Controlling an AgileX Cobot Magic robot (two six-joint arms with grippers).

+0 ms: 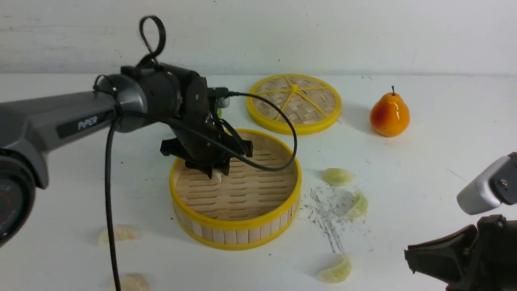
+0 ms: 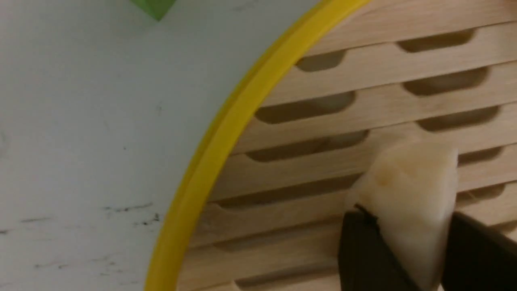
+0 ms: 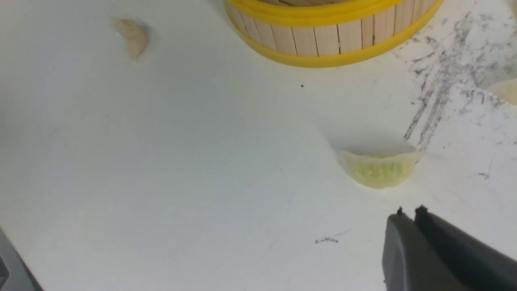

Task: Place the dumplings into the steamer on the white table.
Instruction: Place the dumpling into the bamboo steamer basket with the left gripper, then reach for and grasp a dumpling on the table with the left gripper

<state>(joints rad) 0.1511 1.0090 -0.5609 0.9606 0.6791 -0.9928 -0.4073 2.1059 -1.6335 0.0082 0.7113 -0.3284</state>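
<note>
1. Holds a cream-white dumpling (image 1: pixel 217 175) in the left gripper (image 1: pixel 217 171), jaws clamped on its two flat sides; in the left wrist view, sits wedged between the dark fingers (image 2: pixel 363 250).
2. Hangs that dumpling inside the ring of the steamer (image 1: pixel 238 224), over the slatted floor, left of centre and near the yellow rim. Cannot tell whether touching the slats.
3. Stands the steamer near the middle of the white table (image 1: pixel 444 169), under a loop of black cable (image 1: pixel 293 149) from the left arm.
4. Lies flat behind the steamer and to its right, apart from it: the woven lid (image 1: pixel 294 103).
5. Stands upright to the right of the lid, well apart: an orange-yellow pear (image 1: pixel 389 115).
6. Rest on the table right of the steamer, among dark scuff marks: far green dumpling (image 1: pixel 337 176), middle green dumpling (image 1: pixel 358 205), near green dumpling (image 1: pixel 335 271), all apart from one another.
7. Rest on the table at the left front, outside the steamer: one cream dumpling (image 1: pixel 120 233) farther back, another cream dumpling (image 1: pixel 131 283) at the picture's lower edge.
8. Shows the right gripper (image 3: pixel 408 211) low at the right front, jaws together with nothing between them, near the near green dumpling, not touching it.
</note>
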